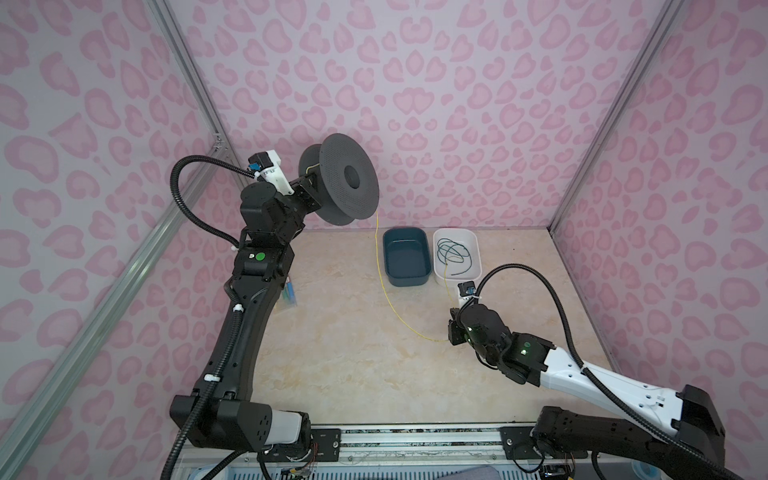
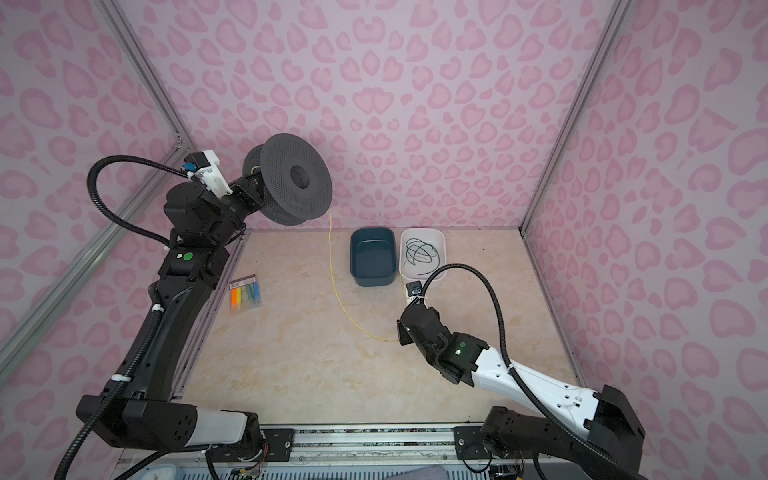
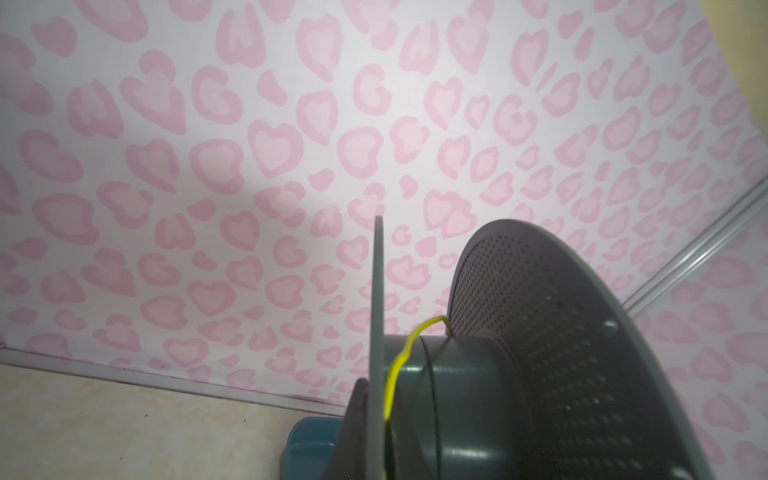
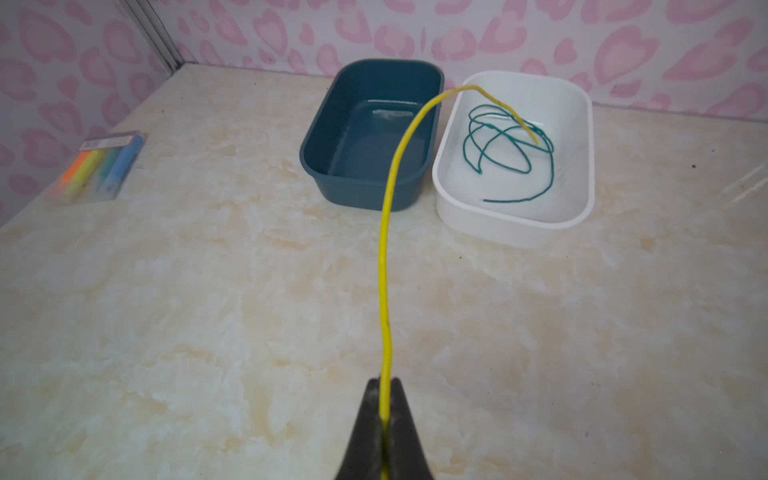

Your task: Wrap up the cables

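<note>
One thin yellow wire (image 4: 384, 266) runs from the raised grey spool (image 1: 353, 183), curves across the table (image 4: 208, 311), and ends in the white bin (image 4: 577, 124). We see the right gripper (image 4: 385, 386) pinching it, the left gripper (image 1: 309, 185) clamped on the spool's flange.

The beige marbled table (image 4: 208, 332) carries two bins standing side by side ahead of the right gripper (image 4: 384, 380): a teal bin (image 4: 361, 191) and, just beside it, a white bin (image 4: 498, 226). A packet of coloured markers (image 4: 104, 166) lies flat, well apart from that gripper, out on the teal bin's side.
</note>
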Controlling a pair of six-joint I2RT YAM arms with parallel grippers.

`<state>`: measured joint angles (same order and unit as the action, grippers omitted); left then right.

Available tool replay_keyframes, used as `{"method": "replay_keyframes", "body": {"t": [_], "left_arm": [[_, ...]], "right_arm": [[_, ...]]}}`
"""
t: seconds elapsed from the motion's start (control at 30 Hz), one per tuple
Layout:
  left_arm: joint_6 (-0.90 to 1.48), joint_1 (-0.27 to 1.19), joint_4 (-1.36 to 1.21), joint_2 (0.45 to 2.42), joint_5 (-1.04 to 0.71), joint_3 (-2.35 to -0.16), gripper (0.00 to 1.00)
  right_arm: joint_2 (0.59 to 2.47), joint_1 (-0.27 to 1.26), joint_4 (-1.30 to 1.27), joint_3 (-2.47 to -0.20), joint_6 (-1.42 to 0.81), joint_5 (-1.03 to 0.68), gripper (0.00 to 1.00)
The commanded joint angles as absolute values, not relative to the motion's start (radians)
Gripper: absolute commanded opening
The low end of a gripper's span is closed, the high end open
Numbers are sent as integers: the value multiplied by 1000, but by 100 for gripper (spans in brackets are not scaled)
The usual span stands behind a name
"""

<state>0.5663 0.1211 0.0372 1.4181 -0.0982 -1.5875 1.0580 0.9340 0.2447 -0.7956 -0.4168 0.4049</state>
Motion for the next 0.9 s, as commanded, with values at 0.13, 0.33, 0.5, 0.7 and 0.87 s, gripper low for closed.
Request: {"method": "replay_keyframes", "body": {"t": [0.13,0.33,0.5,0.7,0.87], "left_arm": [[421,234,-42,1520,132,-1615,4],[318,328,-41,1605,223,-1644,4],[207,419,-37,1666,297,-1656,4],[111,516,-52,1705,397,-1643,4],[99,562,-55,1741,461,-1647,4]], "right_arm": [[1005,1084,330,-949,-336,529,0],[1022,1176,264,-1074,-246,529,0],[1059,1183,197,-1216,-131,502,0],[1144,1138,181,-1436,-32,461,0],[1197,1081,197,-1600,-37,361,0]]}}
